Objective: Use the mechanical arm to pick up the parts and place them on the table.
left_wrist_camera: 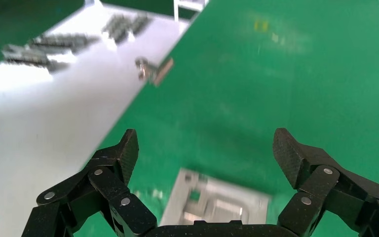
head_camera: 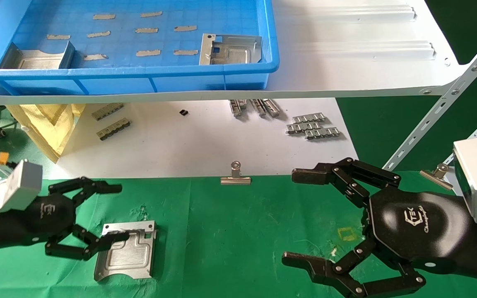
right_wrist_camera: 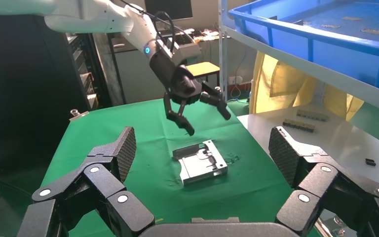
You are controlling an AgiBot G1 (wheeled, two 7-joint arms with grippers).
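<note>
One part (head_camera: 126, 251) is already down flat on the green table (head_camera: 238, 231), on the robot's left side. It's a silvery stamped plate with ridges and a bent-up edge. The left gripper (head_camera: 114, 211) hangs right over it with its fingers spread wide and nothing in them. In the right wrist view you can see clear air between those fingers and the plate (right_wrist_camera: 199, 162), so it's not touching. The left wrist view shows the plate (left_wrist_camera: 216, 206) lying on the cloth below, between the spread fingertips.

Two more parts are up in the blue bin (head_camera: 147, 76) on the white shelf board (head_camera: 358, 49): one (head_camera: 230, 49) near the bin's right end and one (head_camera: 37, 56) near its left end. A bunch of flat grey tape pieces (head_camera: 147, 30) are stuck on the bin floor between them.

The right gripper (head_camera: 296, 217) sits high over the table on the right, well away from the plate, also wide open and empty.

Behind the green cloth there's a white sheet (head_camera: 205, 140) with small ribbed metal strips (head_camera: 313, 126) on it, and a binder clip (head_camera: 235, 176) on the cloth's back edge.
</note>
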